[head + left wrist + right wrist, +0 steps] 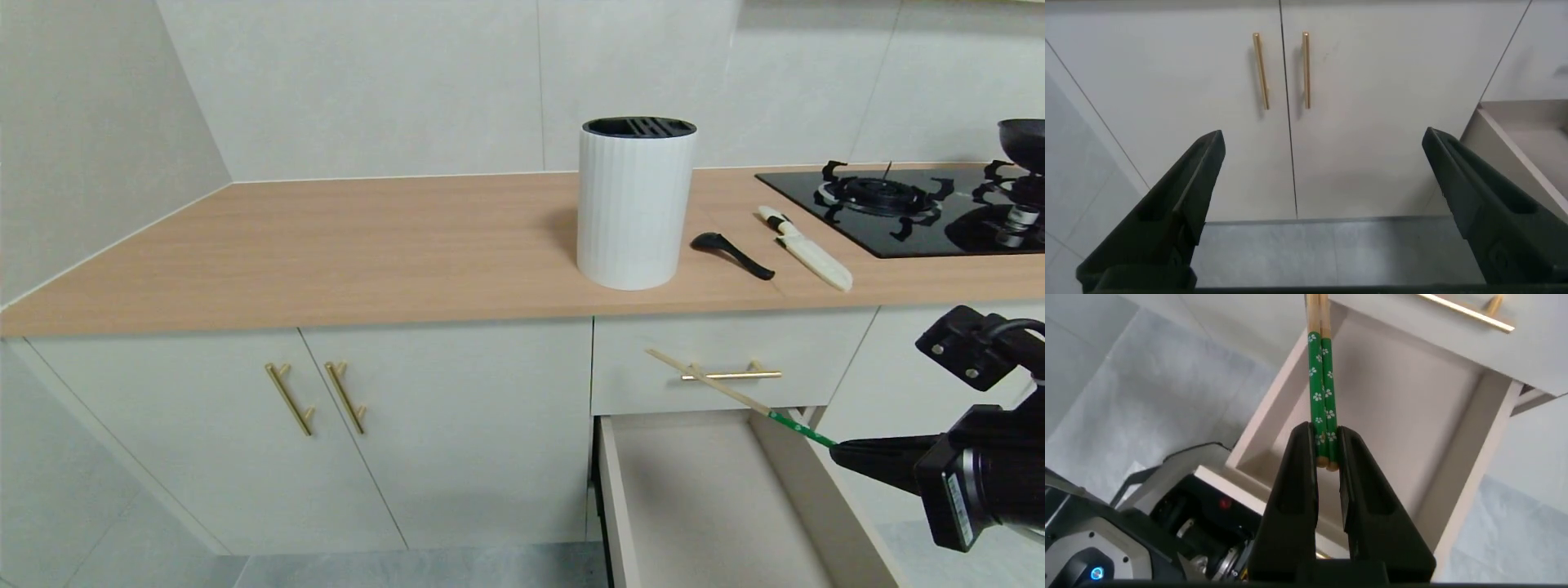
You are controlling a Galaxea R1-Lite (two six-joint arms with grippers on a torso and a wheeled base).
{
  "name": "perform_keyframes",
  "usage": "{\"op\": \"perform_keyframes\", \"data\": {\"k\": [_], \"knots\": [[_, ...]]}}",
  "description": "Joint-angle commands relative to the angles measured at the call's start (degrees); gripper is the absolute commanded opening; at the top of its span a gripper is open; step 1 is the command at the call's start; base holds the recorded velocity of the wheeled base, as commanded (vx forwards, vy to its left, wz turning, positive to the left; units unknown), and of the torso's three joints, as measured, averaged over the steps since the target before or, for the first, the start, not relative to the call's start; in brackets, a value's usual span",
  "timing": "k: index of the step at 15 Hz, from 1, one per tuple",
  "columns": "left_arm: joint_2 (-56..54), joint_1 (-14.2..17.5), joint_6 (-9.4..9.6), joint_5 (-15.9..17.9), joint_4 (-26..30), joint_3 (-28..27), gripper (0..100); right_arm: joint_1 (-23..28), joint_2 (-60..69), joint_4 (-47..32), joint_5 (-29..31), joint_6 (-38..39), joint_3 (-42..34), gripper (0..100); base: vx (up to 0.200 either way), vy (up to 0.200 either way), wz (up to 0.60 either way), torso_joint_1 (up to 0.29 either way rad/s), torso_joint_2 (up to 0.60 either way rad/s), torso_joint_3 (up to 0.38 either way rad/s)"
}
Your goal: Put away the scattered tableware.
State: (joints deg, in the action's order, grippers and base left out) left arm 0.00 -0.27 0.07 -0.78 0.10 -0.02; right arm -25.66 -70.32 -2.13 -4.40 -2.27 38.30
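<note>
My right gripper (837,447) (1324,445) is shut on a pair of wooden chopsticks (731,394) (1319,392) with green flowered ends, holding them by those ends. They slant up and left over the open drawer (702,498) (1396,416) under the counter. On the wooden counter lie a black spoon (731,252) and a cream-handled knife (808,249), to the right of a white ribbed utensil holder (634,204). My left gripper (1323,212) is open, low in front of the cabinet doors (1290,106).
A black gas hob (914,208) with a dark pot (1022,139) takes up the counter's right end. A closed drawer with a gold handle (732,375) sits above the open one. Two cabinet doors with gold handles (314,398) are to the left.
</note>
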Motion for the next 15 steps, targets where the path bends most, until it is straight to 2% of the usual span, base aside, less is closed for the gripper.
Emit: {"op": "perform_keyframes", "data": {"k": [1, 11, 15], "knots": [[0.0, 0.0, 0.01, 0.0, 0.0, 0.0, 100, 0.0, -1.1, 0.0, 0.0, 0.0, -0.1, 0, 0.000, 0.000, 0.00, -0.129, 0.31, 0.193], [0.0, 0.0, 0.01, 0.0, 0.0, 0.0, 100, 0.1, -3.4, 0.0, 0.1, 0.1, -0.2, 0, 0.000, 0.000, 0.00, -0.153, 0.44, 0.288], [0.0, 0.0, 0.01, 0.0, 0.0, 0.0, 100, 0.1, -4.2, 0.0, 0.3, 0.1, -0.2, 0, 0.000, 0.000, 0.00, -0.078, 0.31, 0.217]]}}
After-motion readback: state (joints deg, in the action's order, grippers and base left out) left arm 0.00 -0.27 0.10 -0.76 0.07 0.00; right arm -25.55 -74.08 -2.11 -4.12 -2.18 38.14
